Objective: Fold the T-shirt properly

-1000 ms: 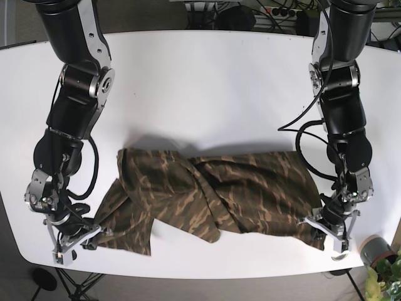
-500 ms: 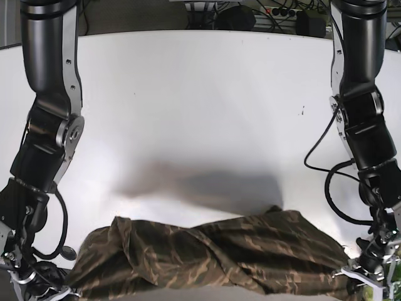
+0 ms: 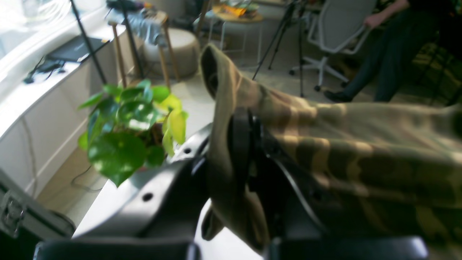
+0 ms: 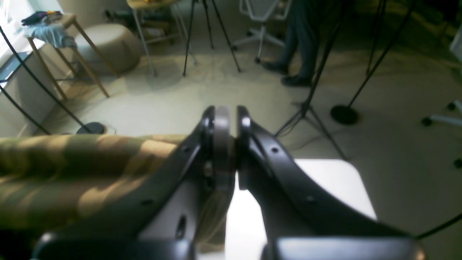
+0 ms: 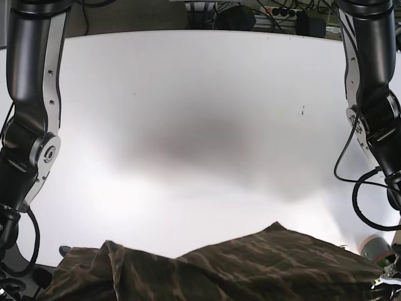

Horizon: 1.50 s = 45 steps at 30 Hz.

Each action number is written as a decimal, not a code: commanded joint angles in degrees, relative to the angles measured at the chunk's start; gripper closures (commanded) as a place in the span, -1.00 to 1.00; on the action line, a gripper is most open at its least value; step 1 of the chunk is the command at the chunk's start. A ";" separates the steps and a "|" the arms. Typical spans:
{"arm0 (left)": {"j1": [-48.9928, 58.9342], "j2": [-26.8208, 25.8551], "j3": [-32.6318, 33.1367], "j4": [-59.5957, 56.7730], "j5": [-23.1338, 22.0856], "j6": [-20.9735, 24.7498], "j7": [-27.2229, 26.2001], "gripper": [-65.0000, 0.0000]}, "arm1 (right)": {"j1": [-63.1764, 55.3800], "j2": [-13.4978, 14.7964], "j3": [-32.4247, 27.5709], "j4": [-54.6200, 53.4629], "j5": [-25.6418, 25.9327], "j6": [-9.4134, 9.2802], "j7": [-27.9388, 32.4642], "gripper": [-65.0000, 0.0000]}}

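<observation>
— While both arms hold it aloft, which step is this?
— Lift and spread, I judge; left end effector (image 3: 249, 151) clamped on the camouflage T-shirt (image 5: 250, 266); right end effector (image 4: 225, 137) clamped on its opposite edge.
— Condition, location?
— Bunched, twisted, stretched between the arms, clear of the white surface (image 5: 200, 125); next it needs laying flat, wrinkles pulled out.

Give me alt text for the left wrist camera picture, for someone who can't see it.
The left gripper is shut on a fold of the camouflage T-shirt, which stretches off to the right, lifted above the white table. A leafy green plant sits to the left, with a blurred room behind.
</observation>
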 commanded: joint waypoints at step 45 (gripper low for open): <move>36.14 -0.76 -14.04 1.41 -0.57 -7.60 -1.54 1.00 | -62.86 -2.51 10.37 32.17 26.86 -6.30 -0.93 0.94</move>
